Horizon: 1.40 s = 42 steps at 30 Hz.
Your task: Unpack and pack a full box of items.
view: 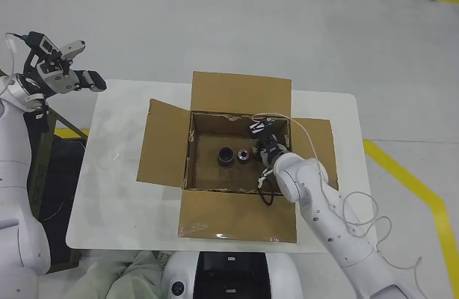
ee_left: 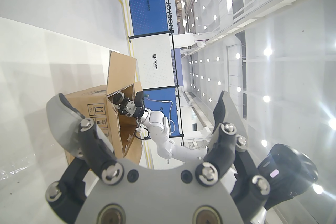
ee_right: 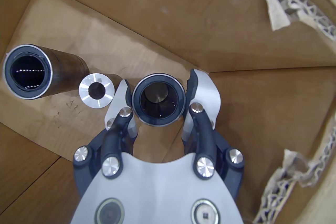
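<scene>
Right gripper [ee_right: 159,82] pinching the dark-rimmed sleeve [ee_right: 158,104] we see upright inside the box [view: 164,146] | left gripper [view: 99,80] spread, upper left of top view, by the counter [view: 117,187] corner

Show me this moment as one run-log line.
right tool: in box, shut on upright dark cylinder | left tool: open, empty, near table corner | also in box: bigger cylinder, small metal ring

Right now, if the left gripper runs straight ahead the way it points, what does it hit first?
Probably the cardboard box. The open left gripper aims across the table towards it, with the right arm reaching into it. Depth and height are unclear.
</scene>
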Tool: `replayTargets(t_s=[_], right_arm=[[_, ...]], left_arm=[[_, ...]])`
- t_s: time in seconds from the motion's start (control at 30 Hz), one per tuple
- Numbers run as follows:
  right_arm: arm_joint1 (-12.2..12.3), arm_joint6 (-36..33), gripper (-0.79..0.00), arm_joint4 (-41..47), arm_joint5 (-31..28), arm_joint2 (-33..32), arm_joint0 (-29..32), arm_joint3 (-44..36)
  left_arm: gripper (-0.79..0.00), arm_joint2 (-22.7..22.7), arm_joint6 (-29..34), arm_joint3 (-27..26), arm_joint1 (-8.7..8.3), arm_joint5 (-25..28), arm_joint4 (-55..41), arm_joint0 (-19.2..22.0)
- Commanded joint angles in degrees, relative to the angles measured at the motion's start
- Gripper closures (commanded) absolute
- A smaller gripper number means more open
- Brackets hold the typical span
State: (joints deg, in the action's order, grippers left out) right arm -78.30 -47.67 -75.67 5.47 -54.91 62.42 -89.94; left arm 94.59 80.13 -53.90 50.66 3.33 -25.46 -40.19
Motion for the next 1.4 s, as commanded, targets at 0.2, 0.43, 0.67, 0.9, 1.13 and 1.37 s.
replayTargets(t_s=[0.2,0.43,0.67,0.9,1.13,1.37], right_arm=[[0.5,-0.4,-0.4,0.0,-1.4,-2.5,3.0,-7.0],[1.4,-1.6,-0.434,0.4,-5.6,-4.8,8.6,-17.6],[2.4,-2.7,-0.449,6.6,-11.2,-8.8,14.2,-26.4],[3.5,-4.7,-0.453,19.3,-18.4,-15.4,19.0,-31.8],[4.9,-6.2,-0.459,30.9,-23.7,-24.0,23.1,-34.4],[5.9,-6.3,-0.483,42.0,-26.1,-31.8,25.8,-32.3]], left_arm=[[-0.785,0.0,0.0,0.0,0.0,0.0,0.0,0.0],[-0.785,0.0,0.0,0.0,0.0,0.0,0.0,0.0],[-0.785,0.0,0.0,0.0,0.0,0.0,0.0,0.0],[-0.785,0.0,0.0,0.0,0.0,0.0,0.0,0.0],[-0.785,0.0,0.0,0.0,0.0,0.0,0.0,0.0],[-0.785,0.0,0.0,0.0,0.0,0.0,0.0,0.0]])
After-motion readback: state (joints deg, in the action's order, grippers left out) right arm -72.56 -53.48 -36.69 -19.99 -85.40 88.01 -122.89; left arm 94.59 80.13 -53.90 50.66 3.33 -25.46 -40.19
